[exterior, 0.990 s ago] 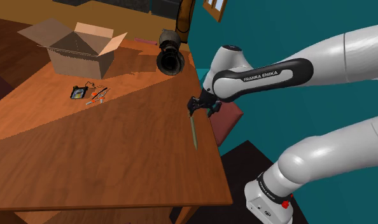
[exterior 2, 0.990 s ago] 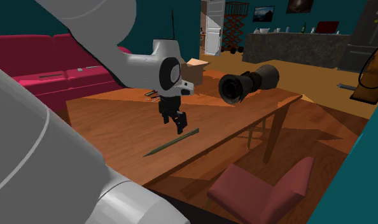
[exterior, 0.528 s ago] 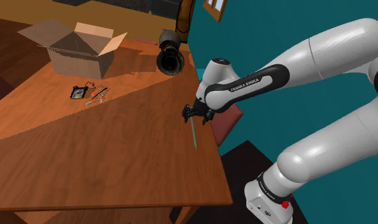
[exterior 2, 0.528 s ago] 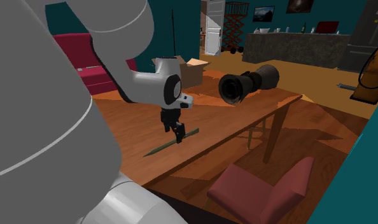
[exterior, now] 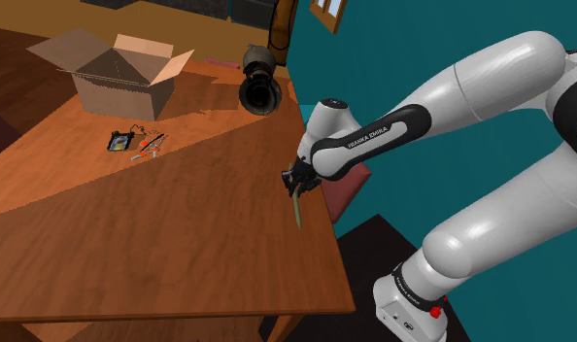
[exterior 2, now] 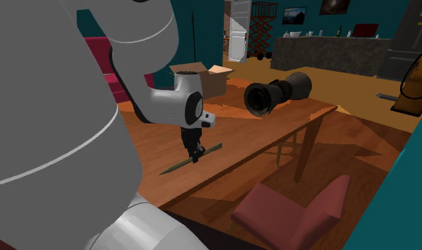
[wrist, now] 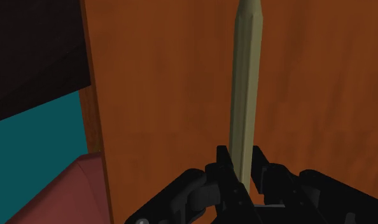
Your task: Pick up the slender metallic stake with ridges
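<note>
The stake (exterior: 297,210) is a thin, dull olive rod lying flat on the wooden table (exterior: 160,223), close to the edge at the shoulder view's right. My black gripper (exterior: 294,187) is down around the stake's middle, shut on it. In the wrist view the stake (wrist: 246,83) runs straight away from the gripper (wrist: 240,158), and both fingers (wrist: 223,160) press against its sides. In the second exterior view the gripper (exterior 2: 195,155) stands over the stake (exterior 2: 174,167), which still rests on the tabletop.
An open cardboard box (exterior: 112,73) stands at the table's far side, with a large black camera lens (exterior: 260,89) beside it. Small loose items (exterior: 136,144) lie in front of the box. A red chair (exterior 2: 295,209) sits just past the table edge near the stake.
The gripper came down from above the table onto the stake's middle, and its fingers went from open to shut on it. The stake has not moved.
</note>
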Controlling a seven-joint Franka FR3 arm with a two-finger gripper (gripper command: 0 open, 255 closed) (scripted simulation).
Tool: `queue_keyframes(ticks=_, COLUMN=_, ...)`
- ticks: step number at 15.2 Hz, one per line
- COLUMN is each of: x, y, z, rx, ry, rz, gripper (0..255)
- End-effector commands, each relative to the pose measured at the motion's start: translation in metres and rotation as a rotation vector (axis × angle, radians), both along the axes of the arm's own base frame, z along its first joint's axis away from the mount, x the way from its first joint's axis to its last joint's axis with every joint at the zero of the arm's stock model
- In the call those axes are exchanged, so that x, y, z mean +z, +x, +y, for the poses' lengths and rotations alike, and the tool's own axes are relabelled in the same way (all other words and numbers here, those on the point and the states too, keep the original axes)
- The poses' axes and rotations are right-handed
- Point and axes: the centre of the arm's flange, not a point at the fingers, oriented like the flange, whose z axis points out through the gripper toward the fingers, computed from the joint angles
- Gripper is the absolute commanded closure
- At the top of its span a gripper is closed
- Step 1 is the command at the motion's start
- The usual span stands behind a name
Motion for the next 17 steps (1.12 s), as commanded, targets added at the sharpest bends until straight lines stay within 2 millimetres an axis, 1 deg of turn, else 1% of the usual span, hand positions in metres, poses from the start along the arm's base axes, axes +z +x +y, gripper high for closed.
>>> queue_keyframes(ticks=1, x=0.0, y=0.0, z=0.0, rx=0.0, ry=0.0, rz=0.0, gripper=255)
queue_keyframes(ticks=7, x=0.0, y=0.001, z=-0.001, rx=0.0, ry=0.0, rz=0.0, gripper=255)
queue_keyframes(ticks=17, x=0.052, y=0.001, z=-0.001, rx=0.0, ry=0.0, rz=0.0, gripper=255)
